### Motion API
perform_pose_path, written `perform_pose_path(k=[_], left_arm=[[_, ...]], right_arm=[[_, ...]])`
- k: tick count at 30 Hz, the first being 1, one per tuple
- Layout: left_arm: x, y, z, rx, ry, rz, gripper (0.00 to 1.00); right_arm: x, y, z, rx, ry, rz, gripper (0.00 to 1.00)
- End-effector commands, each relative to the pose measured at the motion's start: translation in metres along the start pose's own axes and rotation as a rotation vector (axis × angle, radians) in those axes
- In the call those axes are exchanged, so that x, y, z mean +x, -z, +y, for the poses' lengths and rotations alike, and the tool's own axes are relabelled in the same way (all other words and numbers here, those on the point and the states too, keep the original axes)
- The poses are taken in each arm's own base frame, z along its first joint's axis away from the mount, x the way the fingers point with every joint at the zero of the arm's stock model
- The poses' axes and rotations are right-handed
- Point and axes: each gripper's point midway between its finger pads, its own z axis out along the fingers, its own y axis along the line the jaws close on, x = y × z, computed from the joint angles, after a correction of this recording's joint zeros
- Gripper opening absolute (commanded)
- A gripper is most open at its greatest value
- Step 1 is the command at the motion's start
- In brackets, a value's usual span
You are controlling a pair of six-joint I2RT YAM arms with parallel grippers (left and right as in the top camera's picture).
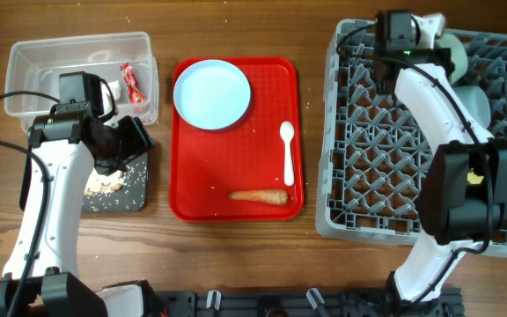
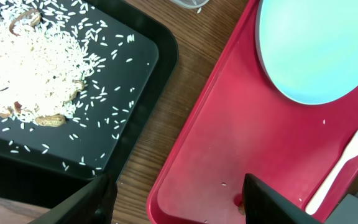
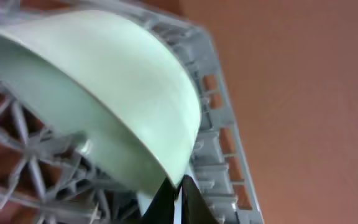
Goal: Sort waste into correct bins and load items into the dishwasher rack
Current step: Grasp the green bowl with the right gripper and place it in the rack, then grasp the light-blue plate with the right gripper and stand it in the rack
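My right gripper is shut on the rim of the pale green bowl, which stands tilted near the middle of the far side of the grey dishwasher rack. The right wrist view shows the fingers pinching the bowl. My left gripper is open and empty, over the gap between the black tray and the red tray. The pale blue plate, white spoon and carrot lie on the red tray. Food scraps lie in the black tray.
The clear tub at the far left holds the candy wrapper and the tissue. A small pale bowl sits in the rack. A bit of the yellow cup shows behind my right arm.
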Motion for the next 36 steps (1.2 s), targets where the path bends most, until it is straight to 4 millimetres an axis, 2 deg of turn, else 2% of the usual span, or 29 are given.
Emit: perform_pose_path(k=[1,5,8,10,11,13,14,15,16,17,21,26,29,32,35,36], left_arm=[[-0.002,0.005,0.0,0.004,-0.001,-0.017,0.66],[-0.002,0.005,0.0,0.004,0.0,-0.016,0.66],[-0.002,0.005,0.0,0.004,0.0,-0.016,0.66],[-0.002,0.005,0.0,0.004,0.0,-0.016,0.66],[-0.002,0.005,0.0,0.004,0.0,-0.016,0.66],[-0.002,0.005,0.0,0.004,0.0,-0.016,0.67],[-0.002,0.005,0.0,0.004,-0.001,-0.017,0.67],[-0.002,0.005,0.0,0.004,-0.001,-0.017,0.67],[-0.002,0.005,0.0,0.004,-0.001,-0.017,0.68],[-0.002,0.005,0.0,0.004,-0.001,-0.017,0.72],[-0.002,0.005,0.0,0.003,-0.001,-0.017,0.74],[-0.001,0.005,0.001,0.001,0.0,-0.011,0.75],[0.002,0.005,0.002,-0.004,0.002,0.0,0.75],[0.003,0.005,0.002,-0.005,0.003,0.003,0.75],[0.003,0.005,0.002,-0.005,0.003,0.003,0.75],[0.003,0.005,0.002,-0.005,0.003,0.003,0.75]], right_arm=[[0.026,0.01,0.044,-0.199,0.022,0.083,0.05],[0.047,0.021,0.063,-0.345,0.04,0.164,0.28],[0.045,0.042,0.072,-0.509,0.012,0.174,0.3],[0.036,0.064,0.073,-0.641,-0.032,0.152,0.34],[0.03,0.077,0.073,-0.719,-0.057,0.135,0.38],[0.011,0.114,0.074,-0.924,-0.119,0.076,0.55],[-0.002,0.142,0.076,-1.074,-0.137,0.022,0.66],[-0.016,0.178,0.078,-1.268,-0.15,-0.046,0.71],[-0.026,0.205,0.08,-1.411,-0.159,-0.088,0.71],[-0.03,0.222,0.082,-1.492,-0.154,-0.115,0.71],[-0.036,0.268,0.103,-1.592,-0.152,-0.141,0.72],[-0.032,0.317,0.157,-1.557,-0.104,-0.193,0.82],[-0.025,0.322,0.201,-1.478,-0.15,-0.146,0.82],[-0.002,0.314,0.249,-1.444,-0.195,-0.007,0.82],[0.018,0.309,0.283,-1.434,-0.19,0.064,0.79],[0.02,0.309,0.288,-1.433,-0.185,0.064,0.77]])
